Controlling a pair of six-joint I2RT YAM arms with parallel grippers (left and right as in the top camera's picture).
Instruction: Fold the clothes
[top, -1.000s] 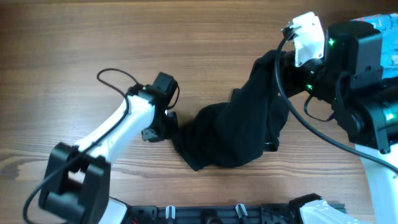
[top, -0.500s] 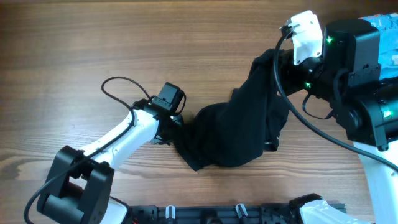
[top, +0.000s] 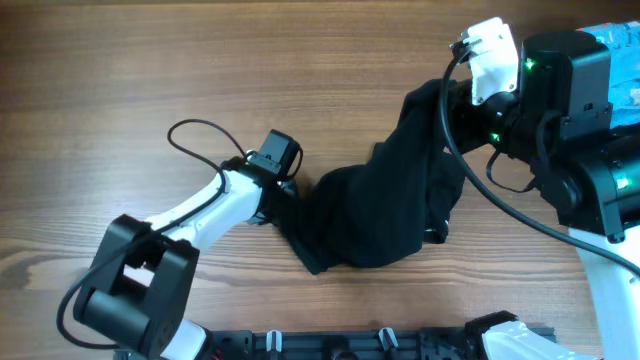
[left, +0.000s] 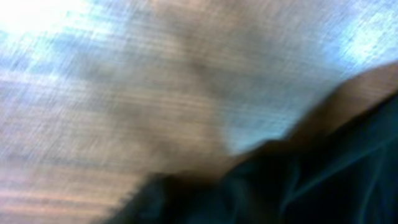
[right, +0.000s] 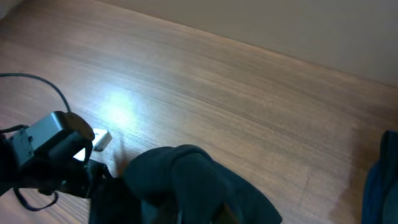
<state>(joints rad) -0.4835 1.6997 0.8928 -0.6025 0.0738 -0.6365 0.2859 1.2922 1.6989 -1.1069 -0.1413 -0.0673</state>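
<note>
The black T-shirt (top: 380, 210) hangs from my right gripper (top: 445, 100) at the upper right and trails down-left onto the wooden table, bunched. The right gripper is shut on the shirt's raised end; in the right wrist view the black fabric (right: 186, 180) drapes over the jaws and hides them. My left gripper (top: 285, 200) is at the shirt's left edge on the table, touching the fabric. The left wrist view is blurred and shows only wood and dark fabric (left: 323, 180); the fingers are not visible. No white label shows.
A light-blue garment (top: 615, 35) lies at the far right top corner, behind the right arm. The left arm's black cable (top: 195, 130) loops over the table. A black rail (top: 380, 345) runs along the front edge. Bare wood spreads to the left and back.
My left gripper has moved right, up against the shirt's left edge, and its arm has swung with it. The right gripper and the raised shirt have hardly moved.
</note>
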